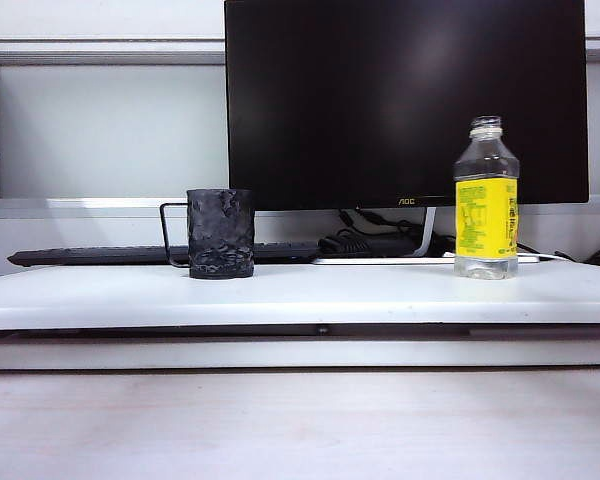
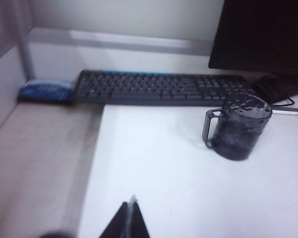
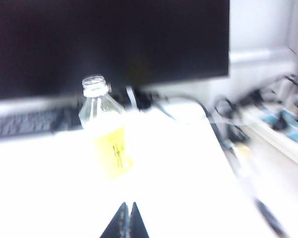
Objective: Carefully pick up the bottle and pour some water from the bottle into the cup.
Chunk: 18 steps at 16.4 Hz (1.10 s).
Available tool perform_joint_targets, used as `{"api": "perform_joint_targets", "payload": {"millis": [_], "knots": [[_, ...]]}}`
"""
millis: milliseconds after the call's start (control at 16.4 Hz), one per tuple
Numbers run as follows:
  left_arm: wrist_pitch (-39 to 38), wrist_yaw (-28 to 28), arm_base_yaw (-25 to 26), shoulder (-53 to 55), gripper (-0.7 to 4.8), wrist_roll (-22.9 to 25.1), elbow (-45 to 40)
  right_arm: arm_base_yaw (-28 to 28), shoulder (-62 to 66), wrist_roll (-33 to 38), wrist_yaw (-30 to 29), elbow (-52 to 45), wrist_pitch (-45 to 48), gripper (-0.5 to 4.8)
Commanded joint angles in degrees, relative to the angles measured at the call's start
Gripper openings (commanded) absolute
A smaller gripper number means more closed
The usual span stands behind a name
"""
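A: Where do the grippers sit?

B: The left gripper [image 2: 130,218], jaws together, hangs well short of the cup [image 2: 237,127]; the right gripper [image 3: 127,218], also closed, is apart from the bottle [image 3: 105,130].

A: Contents?

B: The uncapped bottle holds a little water; the cup's inside can't be made out.

A: Around them?

B: A keyboard [image 2: 159,88] and monitor [image 1: 405,100] stand behind, on the white table [image 1: 310,295].
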Motion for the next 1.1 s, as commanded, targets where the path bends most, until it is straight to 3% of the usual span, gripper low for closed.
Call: {"api": "perform_joint_targets", "payload": {"millis": [61, 122, 366, 794, 916, 1099], "knots": [[11.08, -0.59, -0.04, 0.28, 0.06, 0.92, -7.5, 0.04, 0.37, 0.5, 0.35, -9.44, 18.25, 0.0], [7.23, 0.22, -0.04, 0.28, 0.06, 0.57, -8.92, 0.13, 0.09, 0.46, -0.04, -9.05, 11.61, 0.0], [-6.19, 0.24, -0.04, 0.13, 0.06, 0.57, -9.03, 0.09, 0.11, 0.46, 0.15, -9.07, 0.31, 0.0], [-8.11, 0.39, 0.24, -7.52, 0.06, 0.57, -11.02, -0.83, -2.23, 0.46, 0.09, -9.09, -0.85, 0.0], [-8.66, 0.46, 2.08, -10.34, 0.06, 0.57, -11.08, -3.48, -2.25, 0.46, 0.11, -9.11, -0.17, 0.0], [-7.65, 0.63, 9.18, -13.2, 0.06, 0.57, -11.47, -10.84, -2.25, 0.46, 0.09, -9.14, -0.07, 0.0]]}}
